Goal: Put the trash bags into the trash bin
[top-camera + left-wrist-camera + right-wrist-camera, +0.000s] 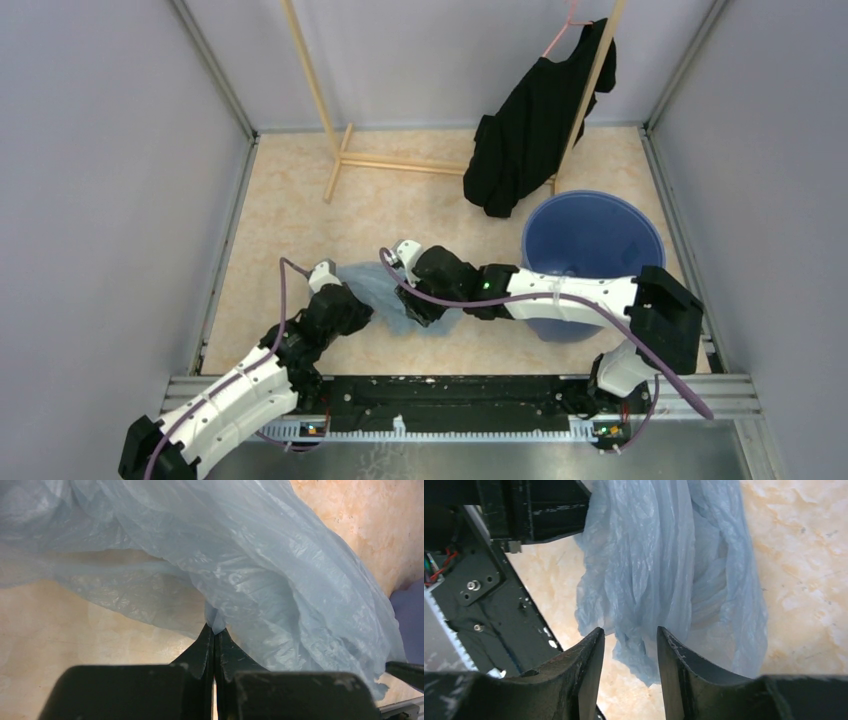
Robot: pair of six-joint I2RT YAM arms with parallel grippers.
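1. Between the two arms, low over the bench [280, 210], the trash bag [385, 292] hangs bunched. It is well apart from the trash bin [600, 235], which stands upright to the right.
2. The left fingers [202, 649] are pressed together on a small pinch of film. The right fingers [591, 655] stand a narrow way apart with a crumpled fold at their tips, though that fold may lie just beyond them rather than in the gap.
3. To do this step well, I judge the right fingers should close on a thick gathered fold, not a single layer, since film this thin probably slips and tears.
4. Both grips should then rise together so the loose lower end clears the rim, and travel right over the opening. They should let go only once most of the bag is below the rim, or it is likely to drape outside.
5. The black garment [530, 120] on the wooden rack [400, 161] hangs just behind the bin, so the carry should keep clear of it.
6. Count: one bag, one bin, one garment, one rack, two arms
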